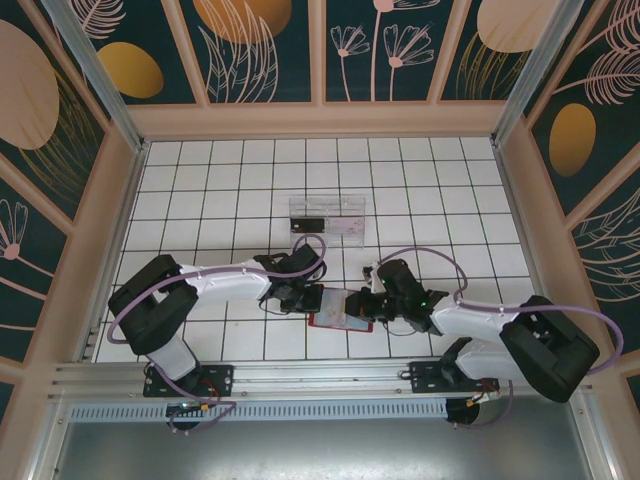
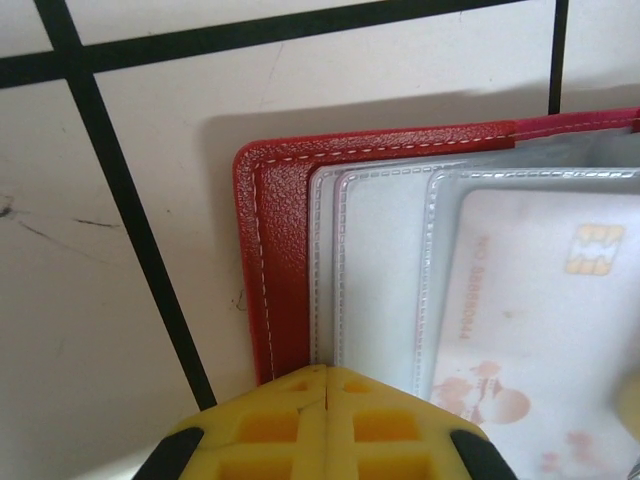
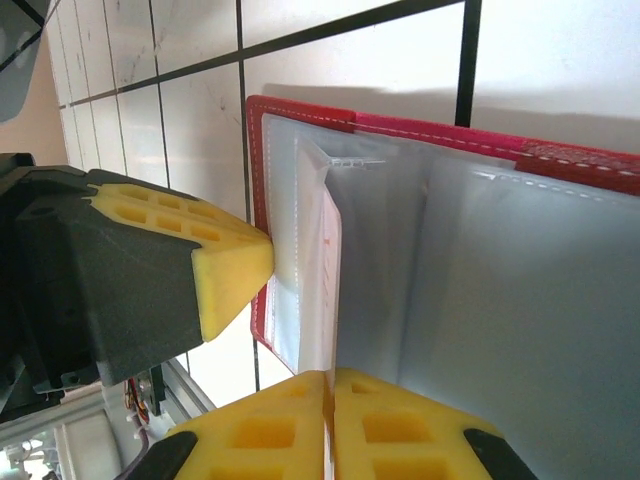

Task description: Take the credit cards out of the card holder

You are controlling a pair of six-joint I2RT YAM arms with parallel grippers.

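Left claw [image 2: 327, 376], card holder [image 2: 274, 262], tray [image 1: 328, 218] beyond

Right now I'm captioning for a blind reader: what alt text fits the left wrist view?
An open red card holder lies on the white tiled table, its clear sleeves showing a pale card with a gold chip at right. The left gripper, yellow tips shut together, sits at the holder's left edge.
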